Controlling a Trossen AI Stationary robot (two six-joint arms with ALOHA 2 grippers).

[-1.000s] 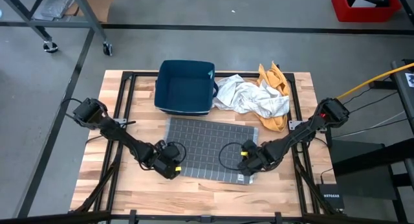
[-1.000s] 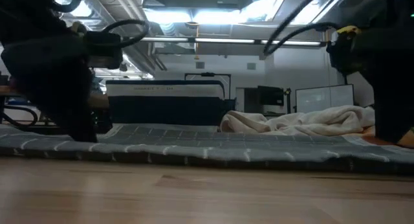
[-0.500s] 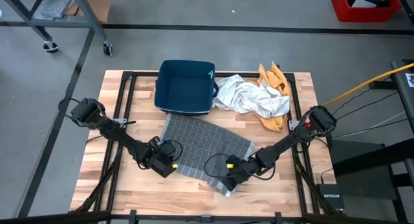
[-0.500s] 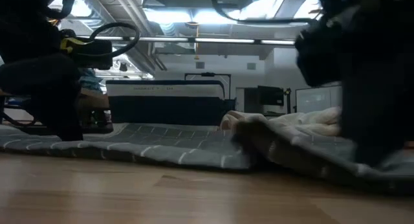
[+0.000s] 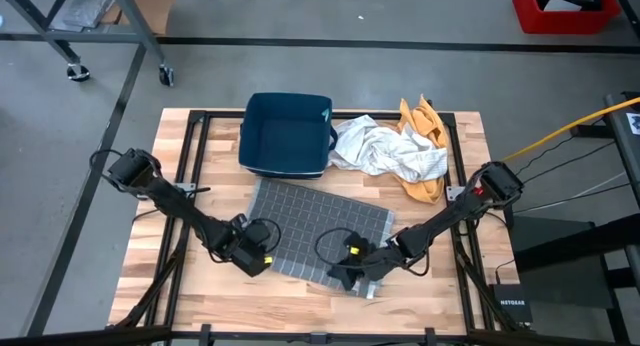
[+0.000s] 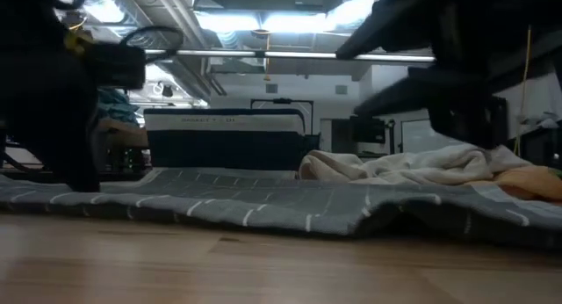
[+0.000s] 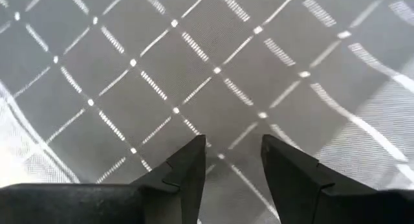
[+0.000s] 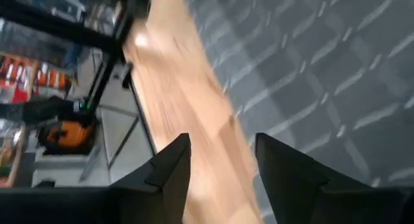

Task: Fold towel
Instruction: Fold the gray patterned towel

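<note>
On the table (image 5: 200,286), just in front of the blue bin (image 5: 286,136): grey towel (image 5: 320,221) lying spread; left gripper (image 5: 262,261) and right gripper (image 5: 345,277) hovering at its near edge, fingers apart, gripping nothing.

— What colours lie before you?
— The towel (image 5: 318,226) is grey, crossed by a grid of pale dashed lines. My fingers (image 7: 187,169) are black. The desk (image 5: 440,286) is light wood planks.
— And beyond the towel?
— A navy blue bin (image 5: 286,134), a crumpled white cloth (image 5: 385,151), and a mustard-yellow cloth (image 5: 425,121).
</note>
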